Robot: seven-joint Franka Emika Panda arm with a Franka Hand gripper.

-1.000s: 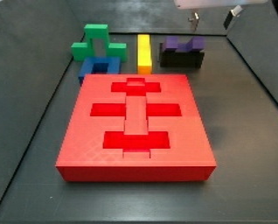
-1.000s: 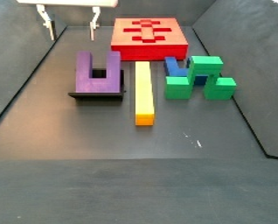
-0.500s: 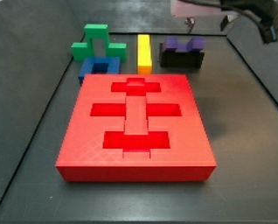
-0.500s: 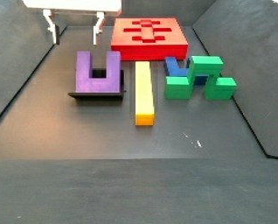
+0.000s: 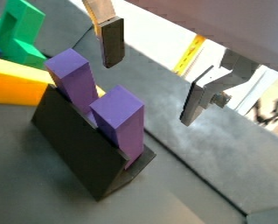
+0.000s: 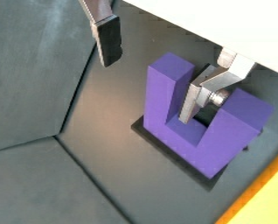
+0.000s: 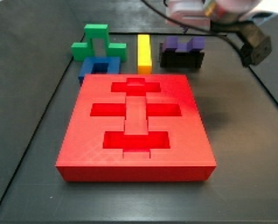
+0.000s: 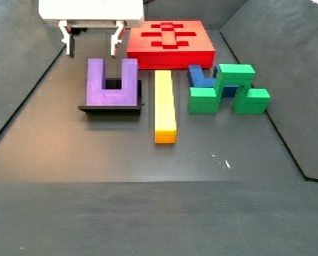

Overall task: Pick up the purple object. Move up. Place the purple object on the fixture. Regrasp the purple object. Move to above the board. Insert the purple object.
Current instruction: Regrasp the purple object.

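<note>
The purple object [image 8: 112,83] sits on the fixture [image 8: 108,107] in the left middle of a side view, its two prongs pointing toward the top of the frame; in the other fixed view the same pair shows at upper right, the purple object [image 7: 184,43] upright on the black fixture [image 7: 183,59]. The gripper [image 8: 90,38] hangs in the air at the upper left, above and just beyond the prongs, its two fingers spread apart with nothing between them. In both wrist views the fingers stand wide open: one finger [image 5: 111,41] and its partner [image 5: 201,94] are above the purple object [image 5: 97,104], touching nothing, and one dark pad [image 6: 107,39] hangs well clear of the block while the other finger [image 6: 204,94] lines up over the gap between the prongs of the purple object [image 6: 202,119]. The board [image 7: 136,125] fills the centre of a side view, its cut-outs bare. A yellow bar [image 8: 163,104] lies just right of the fixture, with a blue block [image 8: 202,81] and a green block [image 8: 231,88] further right.
</note>
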